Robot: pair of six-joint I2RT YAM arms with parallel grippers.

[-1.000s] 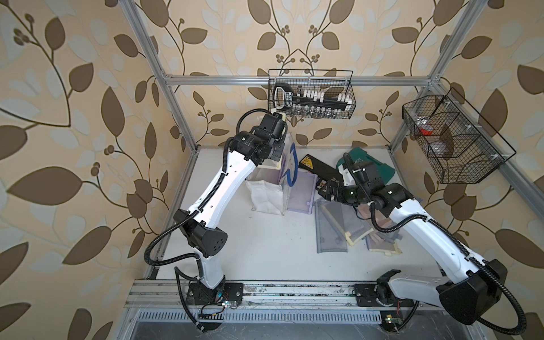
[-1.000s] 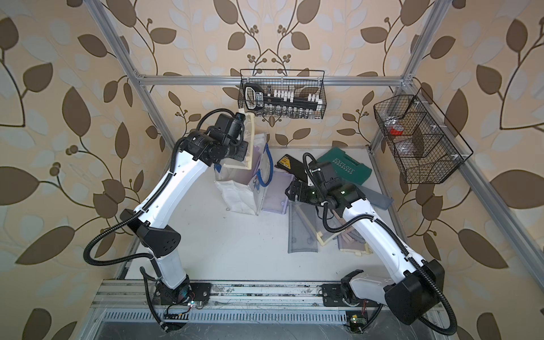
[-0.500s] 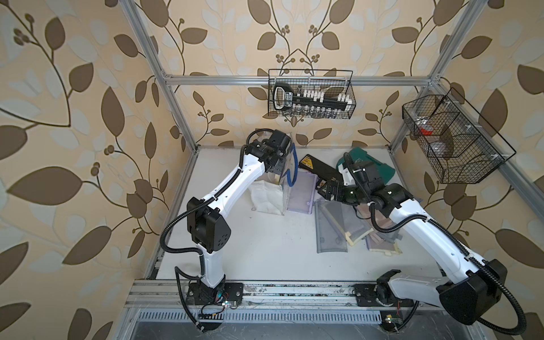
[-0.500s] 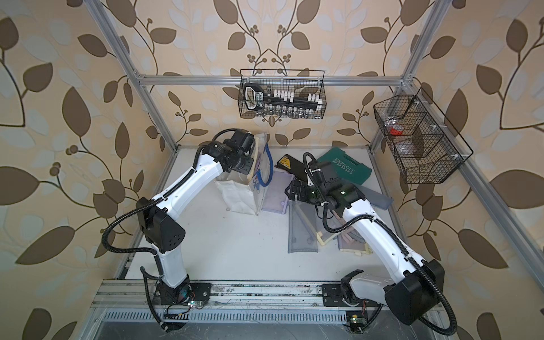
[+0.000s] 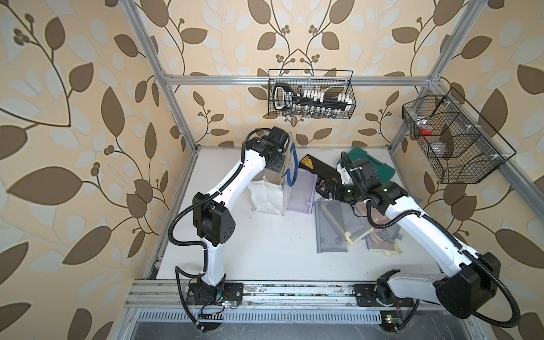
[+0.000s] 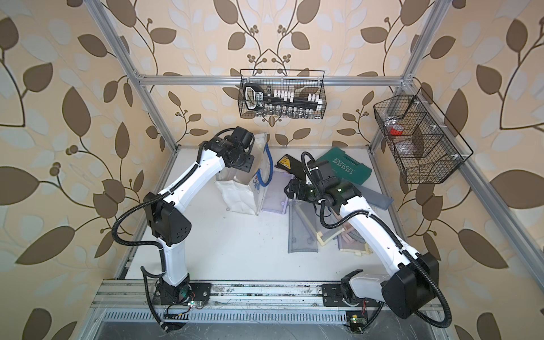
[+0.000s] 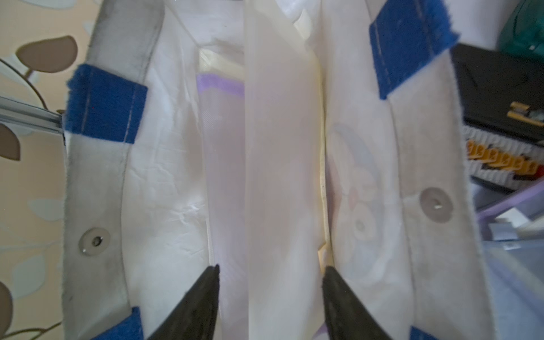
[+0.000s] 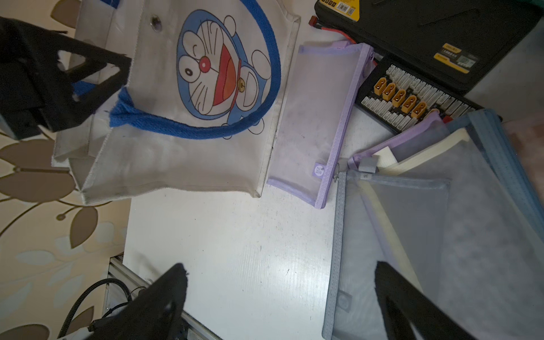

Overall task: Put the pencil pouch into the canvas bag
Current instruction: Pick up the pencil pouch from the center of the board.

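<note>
Left pincer spread above canvas bag mouth, near surface far edge. Pencil pouch inside bag, between left fingers. Right pincer spread, empty, above grey pouches.

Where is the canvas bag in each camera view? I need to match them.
Top view: canvas bag upright, back-centre, just left of middle.
Top view: the bag, same spot.
Left wrist: seen from above, into its open mouth.
Right wrist: its cartoon-printed side faces the camera.
Shared landmark: blue handle.
</note>
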